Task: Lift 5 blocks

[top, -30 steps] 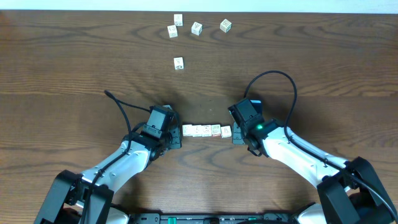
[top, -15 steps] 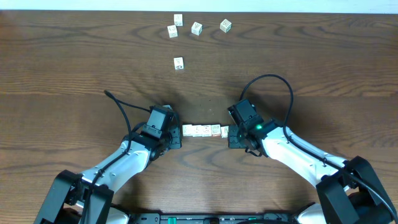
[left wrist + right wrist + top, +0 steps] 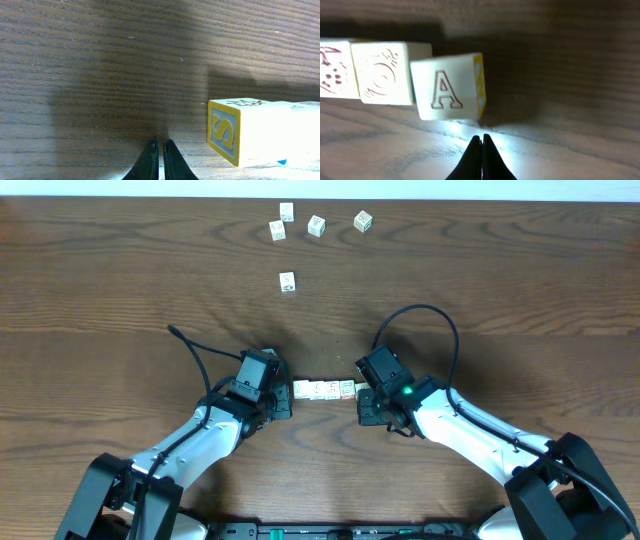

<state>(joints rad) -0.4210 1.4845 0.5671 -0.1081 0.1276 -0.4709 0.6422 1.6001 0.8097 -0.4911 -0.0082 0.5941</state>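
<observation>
Beside the blocks [image 3: 322, 389], right hand [image 3: 481, 144] shifted left

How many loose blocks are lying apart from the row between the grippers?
5 loose blocks: four near the far edge, one alone, closer to the row. Nothing covers that area in the overhead view.

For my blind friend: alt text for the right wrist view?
Three white cubic blocks sit in a row on a dark wooden table; the rightmost block, marked A, is skewed. The shut black right gripper points toward it.
</observation>
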